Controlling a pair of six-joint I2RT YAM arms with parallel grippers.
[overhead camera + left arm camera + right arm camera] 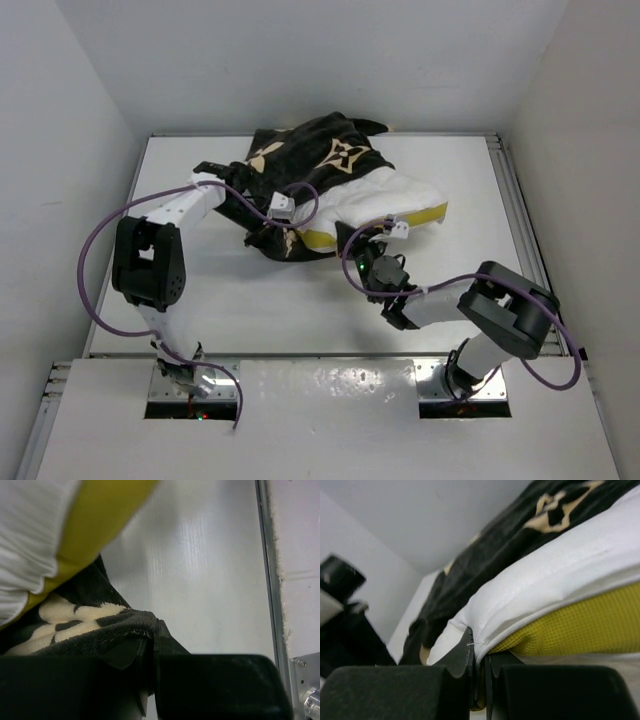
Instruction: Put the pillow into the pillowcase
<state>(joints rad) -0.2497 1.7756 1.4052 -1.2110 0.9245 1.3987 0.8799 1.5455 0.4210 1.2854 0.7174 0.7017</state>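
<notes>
Top external: pillow [392, 195] on white table [300, 310], white walls [320, 60].

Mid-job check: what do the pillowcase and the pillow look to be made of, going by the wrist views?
The pillowcase looks like plush fleece, matte: its hem shows a fuzzy nap. The pillow seems to have a smooth woven white shell, perhaps cotton or polyester, with a stitched seam. Its yellow band looks like knit mesh, with a fine grid texture.

Large white puffy rectangular pillow [395, 195] is lodged partly in big black flower-printed fabric pillowcase [300, 160], upper centre of frame, protruding rightward; both are laid on flat white table [250, 300].
</notes>
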